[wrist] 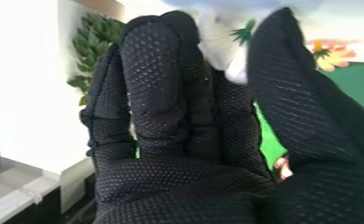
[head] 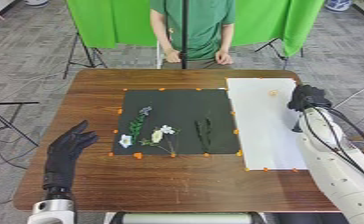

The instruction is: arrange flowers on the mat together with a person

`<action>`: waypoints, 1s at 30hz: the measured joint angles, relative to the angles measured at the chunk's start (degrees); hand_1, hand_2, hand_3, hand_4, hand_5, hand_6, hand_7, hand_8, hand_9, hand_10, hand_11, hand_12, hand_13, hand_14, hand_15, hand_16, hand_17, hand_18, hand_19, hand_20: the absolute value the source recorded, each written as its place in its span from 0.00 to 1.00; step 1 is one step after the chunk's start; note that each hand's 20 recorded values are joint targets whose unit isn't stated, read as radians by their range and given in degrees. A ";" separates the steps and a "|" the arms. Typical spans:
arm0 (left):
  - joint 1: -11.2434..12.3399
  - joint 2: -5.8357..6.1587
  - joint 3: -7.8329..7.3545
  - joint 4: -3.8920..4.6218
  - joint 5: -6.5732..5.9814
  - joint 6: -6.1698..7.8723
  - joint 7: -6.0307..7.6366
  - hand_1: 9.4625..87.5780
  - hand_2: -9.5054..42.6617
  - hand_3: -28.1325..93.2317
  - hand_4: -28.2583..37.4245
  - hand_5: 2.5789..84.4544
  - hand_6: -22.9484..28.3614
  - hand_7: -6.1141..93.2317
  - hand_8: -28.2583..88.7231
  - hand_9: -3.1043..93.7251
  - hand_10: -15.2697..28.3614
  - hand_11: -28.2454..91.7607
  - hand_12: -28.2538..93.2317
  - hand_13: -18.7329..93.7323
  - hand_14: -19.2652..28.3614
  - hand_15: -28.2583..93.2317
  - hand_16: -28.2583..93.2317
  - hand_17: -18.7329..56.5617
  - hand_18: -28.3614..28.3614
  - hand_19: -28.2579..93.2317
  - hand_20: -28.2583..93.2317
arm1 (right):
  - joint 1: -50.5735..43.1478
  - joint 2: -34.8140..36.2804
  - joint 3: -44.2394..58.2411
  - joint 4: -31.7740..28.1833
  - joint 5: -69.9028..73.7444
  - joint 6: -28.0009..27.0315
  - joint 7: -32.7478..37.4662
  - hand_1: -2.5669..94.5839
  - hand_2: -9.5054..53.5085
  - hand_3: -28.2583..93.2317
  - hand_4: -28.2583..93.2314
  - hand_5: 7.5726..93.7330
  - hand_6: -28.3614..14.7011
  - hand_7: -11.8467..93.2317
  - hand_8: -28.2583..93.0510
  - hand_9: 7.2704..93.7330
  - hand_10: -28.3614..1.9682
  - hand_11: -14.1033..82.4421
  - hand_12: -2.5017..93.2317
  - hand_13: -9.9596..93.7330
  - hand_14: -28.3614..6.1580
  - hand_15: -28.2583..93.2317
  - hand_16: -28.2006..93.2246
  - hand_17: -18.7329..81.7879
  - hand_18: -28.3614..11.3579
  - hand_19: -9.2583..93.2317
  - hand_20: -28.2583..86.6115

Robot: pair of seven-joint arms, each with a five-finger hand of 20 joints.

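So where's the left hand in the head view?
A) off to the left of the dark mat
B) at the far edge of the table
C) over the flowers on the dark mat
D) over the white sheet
A: the left hand is over on the left, outside the left edge of the dark mat.

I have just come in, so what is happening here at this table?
A robot seems to be arranging flowers on a black mat, where white blooms, a blue-tipped stem and a dark green sprig lie. Its right hand is by the white sheet, which has a small orange flower; I cannot tell if that hand holds anything. Its left hand is open beside the mat, holding nothing.
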 measured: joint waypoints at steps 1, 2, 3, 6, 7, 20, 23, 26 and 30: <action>0.00 0.00 0.00 0.00 0.00 0.02 0.00 0.17 0.14 0.82 0.06 0.56 0.52 0.17 0.19 0.57 0.68 0.38 0.34 0.58 0.77 0.41 0.21 0.46 0.73 0.35 0.41 | 0.00 0.00 -0.16 0.16 -0.06 0.88 -0.02 0.64 0.00 0.71 0.02 0.80 0.74 0.33 0.27 0.89 0.63 0.23 0.46 0.84 0.61 0.71 0.49 0.50 0.19 0.73 0.68; 0.01 0.00 0.00 0.00 -0.01 0.03 0.00 0.17 0.14 0.82 0.06 0.56 0.52 0.17 0.19 0.57 0.69 0.38 0.34 0.58 0.77 0.41 0.21 0.46 0.73 0.35 0.41 | 0.00 0.00 -0.31 0.35 -0.06 1.81 -0.02 0.65 0.00 0.71 0.02 0.82 0.75 0.33 0.27 0.91 0.64 0.23 0.46 0.85 0.61 0.71 0.49 0.50 0.20 0.73 0.68; 0.01 -0.01 -0.01 0.00 -0.03 0.04 0.00 0.17 0.14 0.82 0.06 0.56 0.52 0.17 0.19 0.57 0.69 0.39 0.34 0.58 0.77 0.41 0.21 0.46 0.73 0.35 0.41 | 0.00 0.00 -0.43 0.52 -0.06 2.68 -0.02 0.65 0.00 0.71 0.02 0.83 0.75 0.33 0.27 0.93 0.65 0.23 0.46 0.86 0.62 0.71 0.49 0.51 0.20 0.73 0.68; 0.06 -0.03 -0.05 -0.01 -0.09 0.07 0.00 0.17 0.14 0.82 0.06 0.56 0.52 0.17 0.19 0.57 0.68 0.38 0.34 0.58 0.77 0.41 0.21 0.46 0.73 0.35 0.41 | 0.00 0.06 -0.78 0.83 0.18 4.44 0.01 0.66 0.00 0.71 0.02 0.85 0.75 0.33 0.27 0.94 0.66 0.22 0.47 0.87 0.64 0.72 0.50 0.51 0.20 0.74 0.68; 0.07 -0.03 -0.05 -0.01 -0.11 0.08 0.00 0.17 0.14 0.82 0.06 0.56 0.52 0.17 0.19 0.57 0.68 0.39 0.34 0.58 0.77 0.41 0.21 0.46 0.73 0.35 0.41 | -0.01 0.10 -0.87 0.84 0.31 4.65 0.04 0.66 0.00 0.71 0.02 0.85 0.75 0.33 0.27 0.94 0.65 0.22 0.47 0.87 0.64 0.72 0.50 0.51 0.20 0.74 0.68; 0.17 0.02 -0.12 -0.06 -0.14 0.10 0.00 0.17 0.14 0.82 0.07 0.56 0.52 0.17 0.19 0.57 0.68 0.39 0.34 0.58 0.77 0.41 0.21 0.46 0.73 0.35 0.41 | -1.50 5.81 -3.46 -16.11 13.76 0.80 0.25 0.66 0.00 0.72 0.02 0.86 0.74 0.32 0.28 0.94 0.65 0.22 0.48 0.86 0.63 0.72 0.51 0.51 0.20 0.74 0.68; 0.10 0.09 -0.13 -0.02 -0.14 0.02 -0.14 0.17 0.14 0.82 0.07 0.56 0.52 0.17 0.19 0.57 0.68 0.39 0.34 0.58 0.77 0.41 0.21 0.46 0.73 0.35 0.41 | -0.46 6.18 -4.00 -21.78 14.51 -2.23 0.06 0.66 0.00 0.72 0.02 0.86 0.74 0.32 0.28 0.94 0.65 0.22 0.48 0.86 0.63 0.72 0.51 0.51 0.20 0.74 0.68; 0.03 0.13 -0.14 0.00 -0.13 -0.01 -0.24 0.17 0.14 0.82 0.07 0.56 0.52 0.17 0.19 0.57 0.68 0.39 0.34 0.58 0.77 0.41 0.21 0.46 0.73 0.35 0.41 | 0.82 5.05 -5.06 -26.43 14.29 -4.56 -0.67 0.66 0.00 0.72 0.02 0.86 0.74 0.32 0.29 0.94 0.66 0.22 0.48 0.86 0.64 0.73 0.51 0.51 0.20 0.74 0.68; -0.13 0.15 -0.13 0.05 -0.11 -0.09 -0.42 0.17 0.14 0.82 0.07 0.56 0.52 0.17 0.19 0.57 0.69 0.39 0.34 0.58 0.77 0.41 0.21 0.46 0.73 0.35 0.41 | 2.14 0.99 -7.69 -27.71 13.71 -5.42 -2.30 0.66 0.00 0.72 0.03 0.86 0.73 0.32 0.29 0.94 0.66 0.22 0.48 0.86 0.64 0.73 0.51 0.51 0.20 0.74 0.68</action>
